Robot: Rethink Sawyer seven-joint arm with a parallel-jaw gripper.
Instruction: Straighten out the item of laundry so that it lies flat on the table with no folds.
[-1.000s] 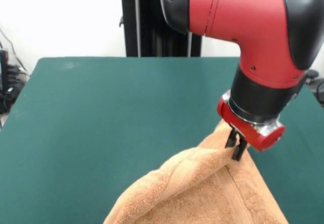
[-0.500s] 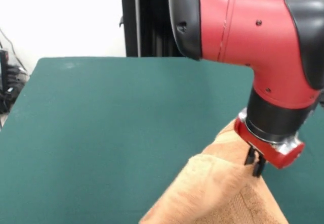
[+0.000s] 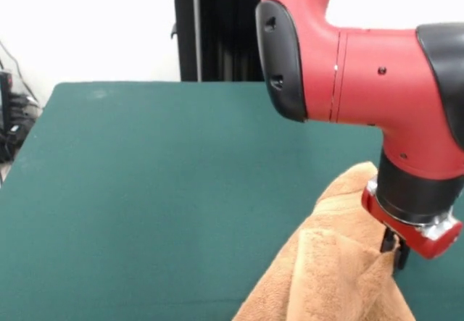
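While gripping a raised fold of the peach terry hand towel (image 3: 330, 277), hangs low at the right of the front view: black two-fingered gripper (image 3: 394, 252) under a red wrist flange, on the thick red and black arm (image 3: 377, 82) coming down from the top. Fingers (image 3: 388, 243) pinched together on the cloth, a peak of fabric caught between them.

Towel bunched, not flat: drapes down and to the left from the pinched point in loose folds, running off the bottom edge of the picture. Shows a rounded hump rising just left of the wrist, and a folded flap with a straight hemmed edge below it. Rests on the large table covered in dark green felt-like cloth (image 3: 145, 190) at the lower right part of the surface, closer to the right edge than the left. Hidden in part behind the wrist on the right side, so cannot tell how far the cloth reaches there.

Behind the table, stands a black upright frame (image 3: 206, 31) against a white wall (image 3: 80, 24). At the far left edge, dark cables and equipment (image 3: 11, 118) beside the table.

Only the front view available now.
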